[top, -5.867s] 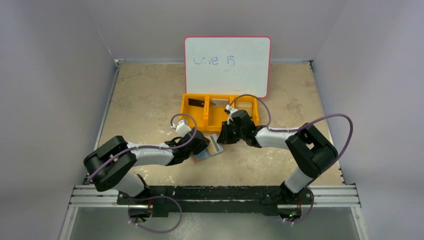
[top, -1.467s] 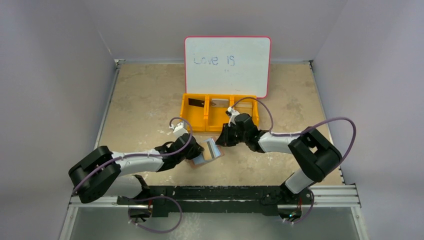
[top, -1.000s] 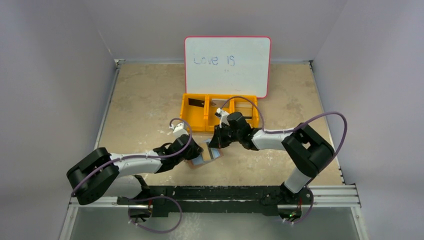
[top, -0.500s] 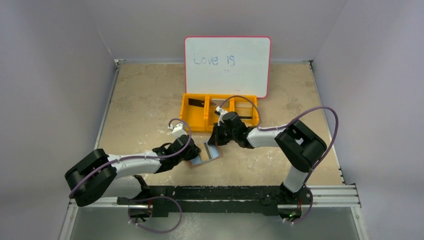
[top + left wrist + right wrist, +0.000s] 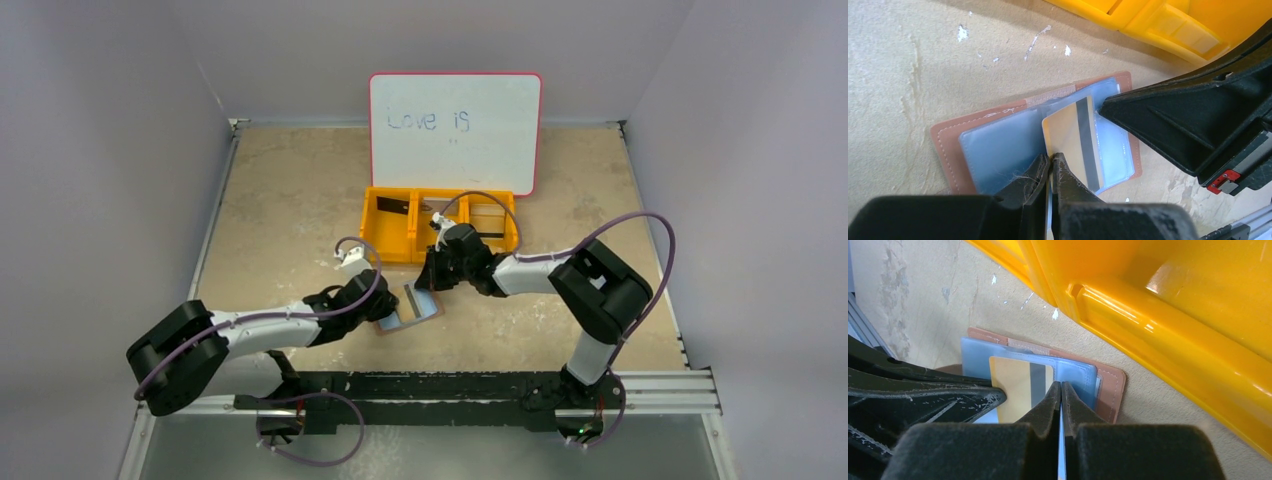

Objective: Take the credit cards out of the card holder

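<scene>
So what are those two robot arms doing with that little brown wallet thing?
They are trying to get cards out of it. The card holder lies open on the table in front of the orange tray. A beige striped card sticks out of a clear pocket. The left fingers are shut at one corner of it, the right fingers at the opposite corner. The card is not out yet.
</scene>
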Motion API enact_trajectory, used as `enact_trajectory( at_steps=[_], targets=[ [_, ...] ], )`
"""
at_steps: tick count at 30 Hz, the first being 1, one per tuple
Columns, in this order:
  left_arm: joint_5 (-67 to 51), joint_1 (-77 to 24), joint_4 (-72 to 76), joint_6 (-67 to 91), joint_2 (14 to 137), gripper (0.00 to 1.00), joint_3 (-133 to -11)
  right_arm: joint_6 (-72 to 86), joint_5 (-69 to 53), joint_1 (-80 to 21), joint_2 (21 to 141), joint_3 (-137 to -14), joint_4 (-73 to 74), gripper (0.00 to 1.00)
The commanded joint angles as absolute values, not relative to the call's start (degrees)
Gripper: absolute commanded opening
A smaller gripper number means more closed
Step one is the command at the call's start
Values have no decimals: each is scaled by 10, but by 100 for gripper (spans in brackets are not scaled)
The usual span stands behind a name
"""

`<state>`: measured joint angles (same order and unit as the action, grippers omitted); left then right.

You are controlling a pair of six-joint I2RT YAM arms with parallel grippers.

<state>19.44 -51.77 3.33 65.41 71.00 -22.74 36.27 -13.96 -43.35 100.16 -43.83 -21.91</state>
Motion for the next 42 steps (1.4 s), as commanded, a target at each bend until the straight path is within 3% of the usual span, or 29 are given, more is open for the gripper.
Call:
enact_trajectory(
  at_steps=[1,7,12,26,36,39,42],
  targets=[
    [226,-515,-31,646,690,0,-223,343,-81,-432,1035,-435,-143,0],
    [221,-512,-34,631,678,0,-220,343,-134,-432,1029,-429,-158,0],
    [202,-512,44,629,681,0,-194,350,-235,-432,1019,-430,-215,19],
    [174,-504,224,566,609,0,-85,325,-304,-388,1037,-459,-241,34],
    [130,-504,341,531,680,0,-75,302,-363,-383,1089,-502,-240,33],
    [139,-504,333,532,677,0,-71,310,-372,-382,1087,-493,-256,29],
    [148,-503,327,536,666,0,-64,331,-396,-379,1084,-477,-289,18]
  ],
)
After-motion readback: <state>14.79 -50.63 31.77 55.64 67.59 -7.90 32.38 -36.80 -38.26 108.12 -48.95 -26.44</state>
